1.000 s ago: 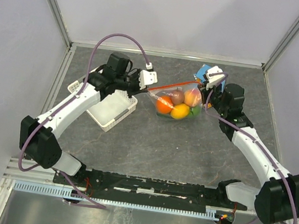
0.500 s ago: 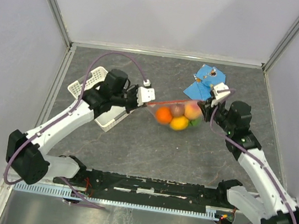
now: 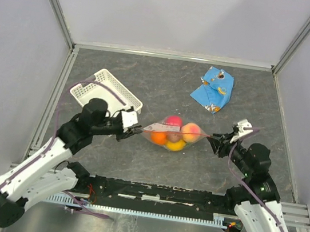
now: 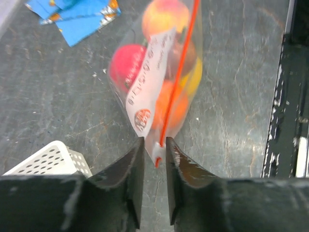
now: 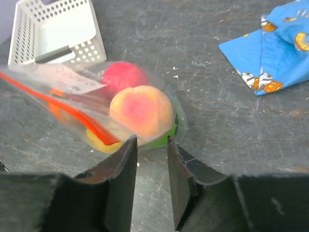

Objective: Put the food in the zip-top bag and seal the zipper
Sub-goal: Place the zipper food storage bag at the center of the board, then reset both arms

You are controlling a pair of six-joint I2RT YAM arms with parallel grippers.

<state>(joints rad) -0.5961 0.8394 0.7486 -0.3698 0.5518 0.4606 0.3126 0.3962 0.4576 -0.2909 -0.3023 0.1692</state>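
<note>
Top external: zip-top bag (image 3: 154,129), toy fruits (image 3: 190,131) inside, was in the air above the table (image 3: 164,88). We figured sealing was done, since left gripper (image 4: 154,141) sat, fingers slightly apart, around the zipper (image 4: 179,72) end and right gripper (image 5: 151,143) gaped, holding nothing.

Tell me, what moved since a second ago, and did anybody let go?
The left gripper and right gripper pulled back towards the near edge, bringing the clear plastic zip-top bag along. The right one then let go; its jaws stand open. The left one sits around the bag's corner, grip unclear. The round toy fruits stayed inside the bag, and the blue printed cloth stayed put.
</note>
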